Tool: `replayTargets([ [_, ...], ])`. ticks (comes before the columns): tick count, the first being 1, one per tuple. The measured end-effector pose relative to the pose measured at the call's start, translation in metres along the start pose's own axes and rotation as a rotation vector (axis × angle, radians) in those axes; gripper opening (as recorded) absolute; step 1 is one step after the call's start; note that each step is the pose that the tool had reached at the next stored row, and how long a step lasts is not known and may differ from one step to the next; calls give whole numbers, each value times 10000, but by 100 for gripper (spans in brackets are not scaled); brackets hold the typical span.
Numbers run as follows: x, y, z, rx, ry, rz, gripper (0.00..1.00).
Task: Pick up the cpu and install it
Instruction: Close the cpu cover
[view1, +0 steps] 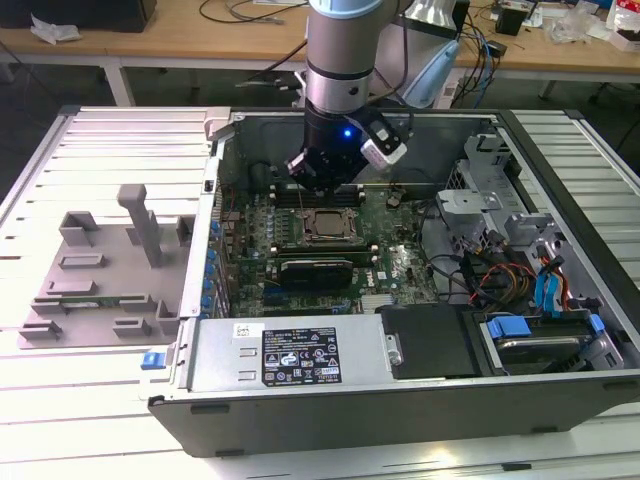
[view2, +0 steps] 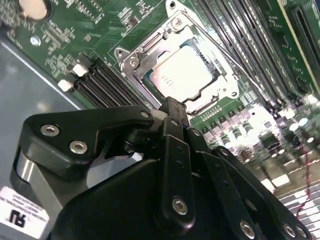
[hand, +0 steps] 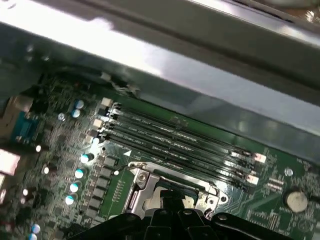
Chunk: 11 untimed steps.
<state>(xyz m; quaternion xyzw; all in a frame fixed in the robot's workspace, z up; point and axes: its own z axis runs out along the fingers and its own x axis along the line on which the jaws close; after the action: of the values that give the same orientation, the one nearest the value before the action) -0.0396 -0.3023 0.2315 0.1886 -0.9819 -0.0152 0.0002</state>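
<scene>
The computer case (view1: 400, 420) lies open on its side on the pale slatted counter (view1: 100, 140), and the arm reaches down into it from above with a small blue light glowing at its wrist. The claw (view1: 322, 185) hangs over the green motherboard (view1: 395, 262), just past the far edge of the socket (view1: 328, 228). In the second wrist view its black links run together to one narrow tip (view2: 172, 105), so the fingers are drawn closed with nothing between them. The cpu (view2: 182, 75) lies flat inside the socket's metal frame, its silvery top bright under the light, and the tip of the claw is above its far edge. In the first wrist view, rows of dark memory slots (hand: 175, 140) run beside the socket, and a round coin battery (hand: 296, 200) sits on the board further along. There is a large black label (view1: 300, 355) with white print on the metal cover at the front of the case. A smaller white sticker (view2: 20, 215) is on the body of the claw. A grey plastic fixture (view1: 100, 270) stands on the counter at the exterior view's left, well apart from the case's open bay.
</scene>
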Motion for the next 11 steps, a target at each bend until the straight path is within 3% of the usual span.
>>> replayTargets([
  [4, 0, 0, 1, -6, 31, -1035, 11],
  [6, 0, 0, 1, -10, 58, -1940, 11],
  [7, 0, 0, 2, -11, 61, -2096, 11],
  [11, 0, 0, 3, -12, 59, -1994, 11],
])
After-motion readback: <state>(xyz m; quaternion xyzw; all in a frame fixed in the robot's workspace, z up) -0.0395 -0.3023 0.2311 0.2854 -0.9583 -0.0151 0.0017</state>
